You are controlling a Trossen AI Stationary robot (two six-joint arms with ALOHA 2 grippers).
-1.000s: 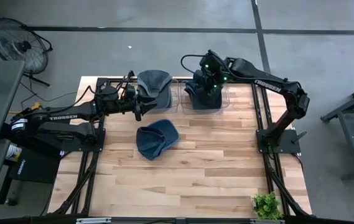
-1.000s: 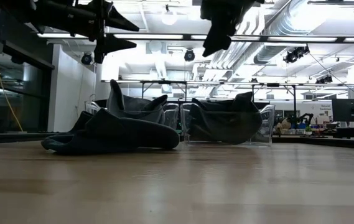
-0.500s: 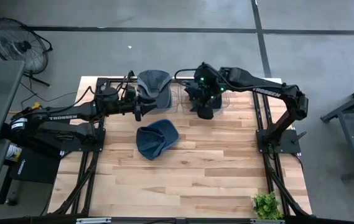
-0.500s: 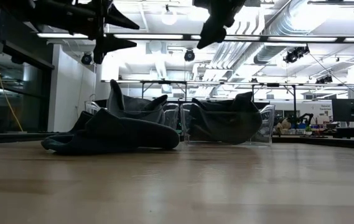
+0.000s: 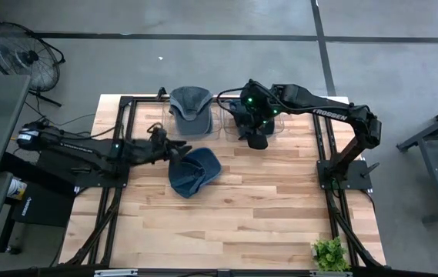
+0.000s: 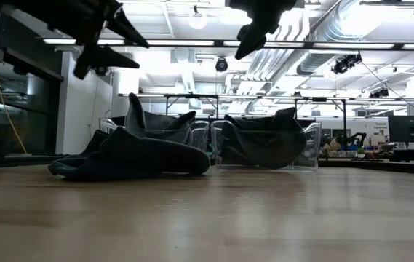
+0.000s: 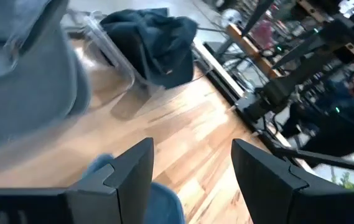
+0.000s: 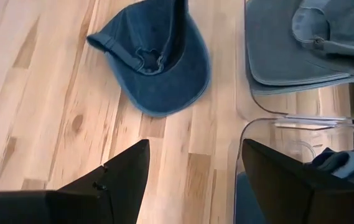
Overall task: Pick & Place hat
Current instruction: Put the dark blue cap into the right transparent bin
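Observation:
A blue denim cap (image 5: 193, 171) lies upside down on the wooden table, its hollow facing up (image 8: 158, 56); in the low view the cap (image 6: 130, 156) rests flat. My left gripper (image 5: 175, 147) hovers open just left of it and above it (image 7: 192, 180), with a bit of the blue cap (image 7: 164, 202) below its fingers. My right gripper (image 5: 255, 138) hangs open over the near edge of the right bin, well above the table (image 8: 192, 174) (image 6: 261, 22). A grey cap (image 5: 190, 104) fills the left clear bin and a dark cap (image 5: 242, 114) the right one.
Two clear plastic bins (image 6: 312, 145) stand side by side at the table's far edge, each holding a cap. Bare wood stretches toward the near edge. A small green plant (image 5: 329, 252) sits at the near right corner; black frame rails (image 5: 325, 146) run along both sides.
My left arm has swung away from the left bin toward the near edge and now tips down beside the blue cap. My right gripper has drifted from above the right bin toward the near side. No cap has moved.

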